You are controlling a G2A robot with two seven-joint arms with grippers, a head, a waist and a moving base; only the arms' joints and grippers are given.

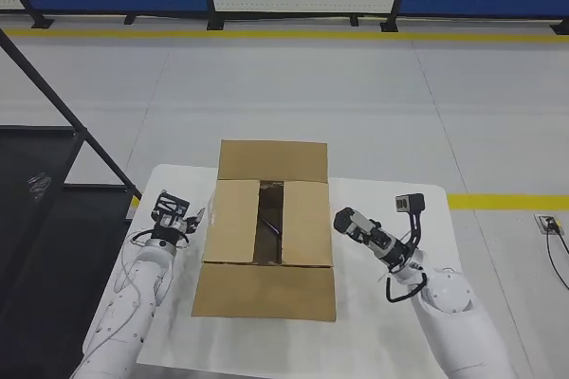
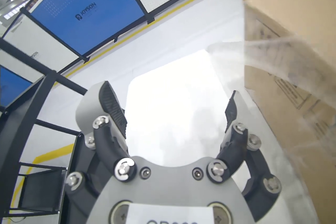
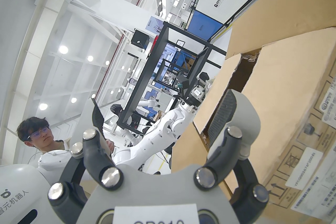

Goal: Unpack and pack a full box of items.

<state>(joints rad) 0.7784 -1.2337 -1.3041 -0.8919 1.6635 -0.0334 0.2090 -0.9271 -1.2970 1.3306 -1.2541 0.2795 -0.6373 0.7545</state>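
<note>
1. On the desk [image 1: 356,330], nearest, the box [image 1: 308,227] has its near flap [image 1: 264,292] folded outward, so opening looks begun.
2. Left of the box, the left tool [image 2: 170,93] is spread and empty. On the right, the right tool [image 3: 162,101] is likewise spread and holds nothing, just beside the box.
3. Mid-box, the side flaps [image 1: 232,223] lie almost shut, with a dark gap [image 1: 270,223] between them. The contents are too hidden to tell.
4. Farthest, the far flap [image 1: 272,159] lies folded out. I judge that unpacking and repacking both remain.

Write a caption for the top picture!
Cardboard box, top flaps partly open, on the white table between the left arm and right arm, both jaws open.
</note>
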